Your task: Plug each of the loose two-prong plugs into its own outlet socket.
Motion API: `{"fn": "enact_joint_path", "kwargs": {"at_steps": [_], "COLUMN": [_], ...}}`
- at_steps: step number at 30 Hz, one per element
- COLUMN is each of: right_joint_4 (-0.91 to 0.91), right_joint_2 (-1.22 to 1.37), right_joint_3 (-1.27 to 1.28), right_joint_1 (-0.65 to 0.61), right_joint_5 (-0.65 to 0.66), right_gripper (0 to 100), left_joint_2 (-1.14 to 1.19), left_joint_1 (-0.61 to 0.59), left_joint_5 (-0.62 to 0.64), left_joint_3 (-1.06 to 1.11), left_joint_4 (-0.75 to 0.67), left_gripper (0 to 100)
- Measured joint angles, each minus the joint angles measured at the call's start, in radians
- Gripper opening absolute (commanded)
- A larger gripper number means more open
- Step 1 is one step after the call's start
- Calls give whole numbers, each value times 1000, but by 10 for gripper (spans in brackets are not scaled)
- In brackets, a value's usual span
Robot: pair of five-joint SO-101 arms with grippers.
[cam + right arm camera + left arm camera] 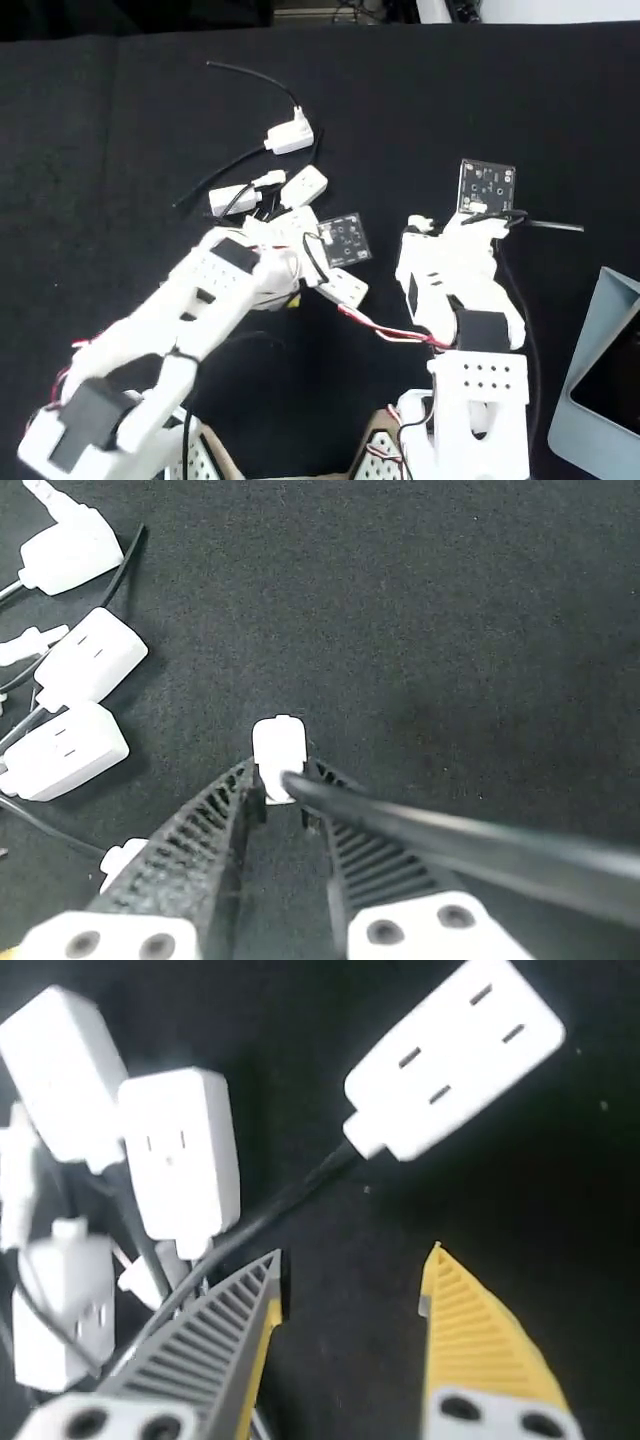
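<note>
Black cloth point(100, 150) | grey bin point(590, 350) | cords point(290, 1200) crowd left claw point(355, 1255) | right claw point(280, 780) grips plug point(278, 745)

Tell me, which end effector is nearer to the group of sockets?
Left. The left end effector is open right beside the sockets; the right end effector, shut on a plug, is apart from them.

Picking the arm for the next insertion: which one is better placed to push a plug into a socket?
Right, probably: the right gripper is shut on a white plug with its cord trailing. The left gripper is open and empty, near an outlet socket.
</note>
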Motion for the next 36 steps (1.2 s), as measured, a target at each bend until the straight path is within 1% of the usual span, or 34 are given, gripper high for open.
{"fn": "enact_joint_path", "kwargs": {"at_steps": [7,19,24,25,27,29,30,32,34,36], "right_joint_4": [0,0,0,0,0,0,0,0,0,0], "right_joint_2": [0,0,0,0,0,0,0,0,0,0], "right_joint_3": [0,0,0,0,0,0,0,0,0,0], "right_joint_1": [-2,-2,-2,-2,-2,-2,-2,-2,-2,-2], "right_joint_5": [0,0,0,0,0,0,0,0,0,0], "right_gripper": [13,13,13,13,13,13,13,13,13,13], "left_joint_2": [160,273,290,307,339,361,365,367,365,341], "left_joint_1": [3,8,9,12,14,20,25,28,35,37], "left_joint_5": [-3,-6,-8,-8,-8,-8,-8,-8,-8,-9], "left_joint_3": [0,-2,-18,-18,-18,-34,-37,-38,-52,-74], "left_joint_4": [-203,-376,-385,-385,-385,-385,-385,-371,-327,-275], "left_gripper": [223,223,220,203,135,46,20,49,29,30]}}
